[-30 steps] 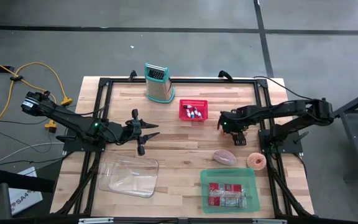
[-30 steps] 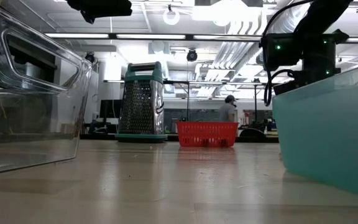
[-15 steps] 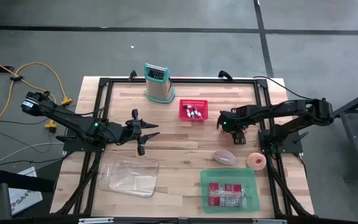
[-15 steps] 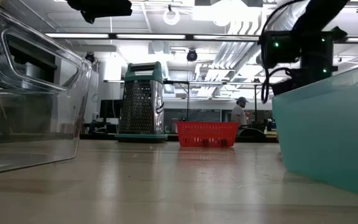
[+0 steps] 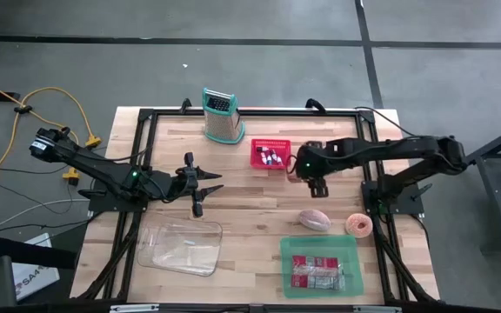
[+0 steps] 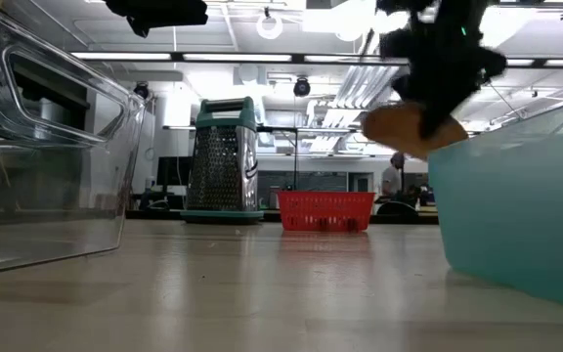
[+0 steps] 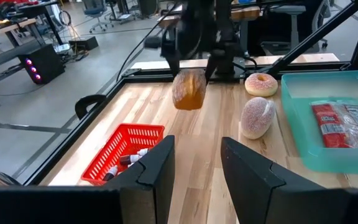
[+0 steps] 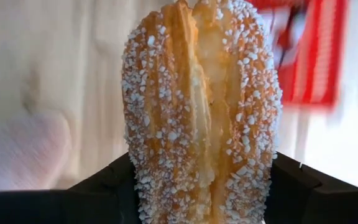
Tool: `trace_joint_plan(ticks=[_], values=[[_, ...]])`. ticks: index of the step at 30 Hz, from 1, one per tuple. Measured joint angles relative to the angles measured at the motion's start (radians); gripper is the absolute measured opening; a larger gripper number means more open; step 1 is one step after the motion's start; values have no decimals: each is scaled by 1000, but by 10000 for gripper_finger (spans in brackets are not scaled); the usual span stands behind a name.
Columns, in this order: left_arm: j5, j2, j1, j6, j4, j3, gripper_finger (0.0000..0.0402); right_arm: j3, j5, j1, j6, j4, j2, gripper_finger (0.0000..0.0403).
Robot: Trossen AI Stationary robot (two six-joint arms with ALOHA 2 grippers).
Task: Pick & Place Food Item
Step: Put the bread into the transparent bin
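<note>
Wood table (image 5: 259, 196), R fingers (image 5: 313, 184) pinching sugared pastry (image 8: 201, 112) by red basket (image 5: 270, 154), L fingers (image 5: 205, 193) spread, idle.

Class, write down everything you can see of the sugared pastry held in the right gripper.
The pastry is an elongated, golden-brown, ridged bun with a split along its middle, studded with white sugar pearls. It looks baked and crisp. It hangs roughly level in the air, clamped between the right gripper's dark fingers, above the wooden table near the red basket. Nothing else touches it.
</note>
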Motion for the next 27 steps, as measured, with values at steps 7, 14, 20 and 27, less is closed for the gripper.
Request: trace_joint_plan(ticks=[7, 14, 20, 27], values=[[0, 0, 0, -31, 0, 0, 124, 105, -1, 124, 38, 187, 0, 230], [44, 0, 0, -35, 7, 0, 124, 112, 0, 215, 61, 453, 0, 230], [48, 0, -4, -38, 23, 0, 128, 112, 4, 263, 61, 592, 0, 230], [61, 0, -25, 19, 37, 0, 193, 112, 6, 285, 61, 660, 0, 230]])
